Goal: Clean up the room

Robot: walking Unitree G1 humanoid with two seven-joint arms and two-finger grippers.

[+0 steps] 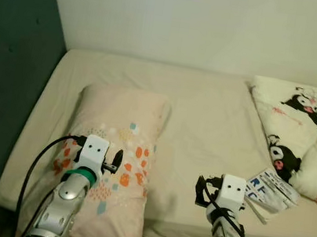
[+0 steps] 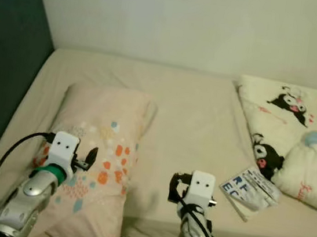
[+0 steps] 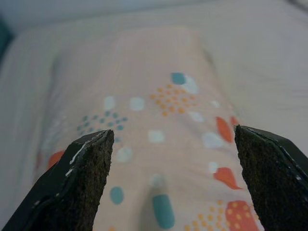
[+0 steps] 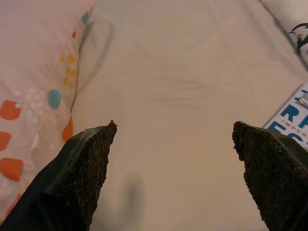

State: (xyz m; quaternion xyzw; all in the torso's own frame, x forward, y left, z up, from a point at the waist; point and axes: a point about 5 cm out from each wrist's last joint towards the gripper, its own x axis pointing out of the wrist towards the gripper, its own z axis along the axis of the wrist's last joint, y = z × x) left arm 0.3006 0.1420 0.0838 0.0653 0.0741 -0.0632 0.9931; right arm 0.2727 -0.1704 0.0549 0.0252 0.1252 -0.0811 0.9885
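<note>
Bed (image 1: 204, 124) with a beige sheet across the middle of the head views, dark headboard (image 1: 6, 75) at the left edge, pale wall (image 1: 218, 21) along the top. Pink pillow (image 1: 116, 148) with orange and teal spots lying lengthwise in the lower left, its near end hanging over the bed's front edge. Cream blanket (image 1: 303, 131) with black cartoon figures bunched at the right edge. White packet (image 1: 270, 190) with blue lettering in the lower right, lying on the sheet, touching the blanket's lower edge.

Left gripper (image 3: 175, 178) low in the left of the head views, over the pillow's near half, its 2 fingers (image 3: 82, 183) spread wide, nothing between them, spotted fabric below. Right gripper (image 4: 175, 178) at the bottom centre-right, over bare sheet between pillow and packet, fingers (image 4: 79, 178) likewise spread apart and empty; packet just beside its right finger in the wrist view, pillow beyond the other.
</note>
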